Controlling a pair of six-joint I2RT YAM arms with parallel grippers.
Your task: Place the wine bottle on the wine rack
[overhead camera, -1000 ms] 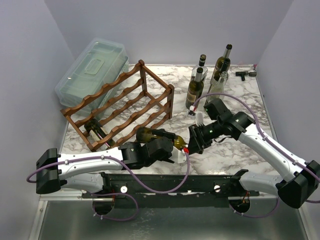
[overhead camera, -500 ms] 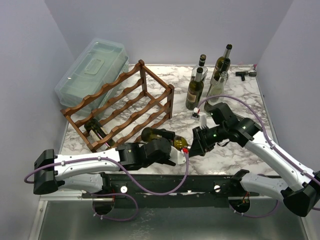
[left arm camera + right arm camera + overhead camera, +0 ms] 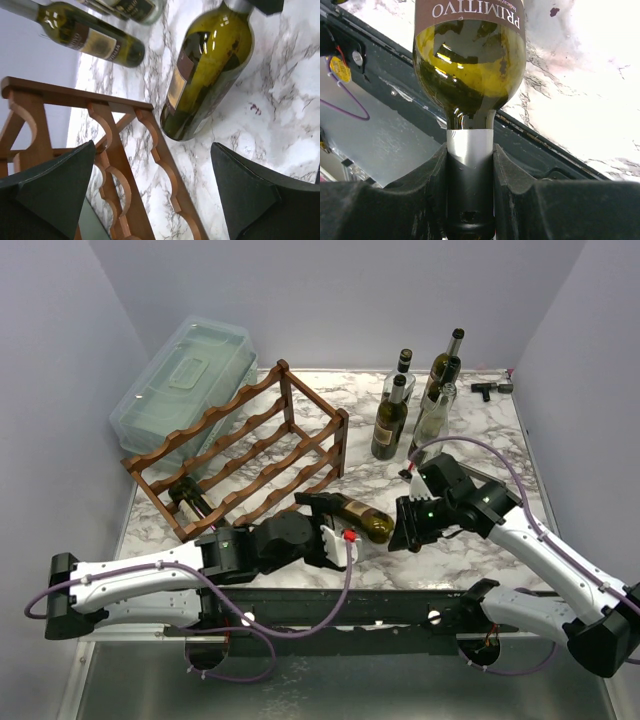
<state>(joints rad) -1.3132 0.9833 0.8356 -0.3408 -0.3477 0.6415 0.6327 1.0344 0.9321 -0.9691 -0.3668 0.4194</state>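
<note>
From above, my right end effector [image 3: 405, 524] is clamped on the neck of the bottle [image 3: 362, 518], which slants over the bench [image 3: 470, 550] just in front of the rack [image 3: 240, 450]. My left end effector [image 3: 333, 532] gapes wide. My left wrist sees the bottle's base beyond my spread fingers [image 3: 55, 185], not touching them and beside the rack's wavy rail. My right wrist shows both jaws tight on the foil neck.
</note>
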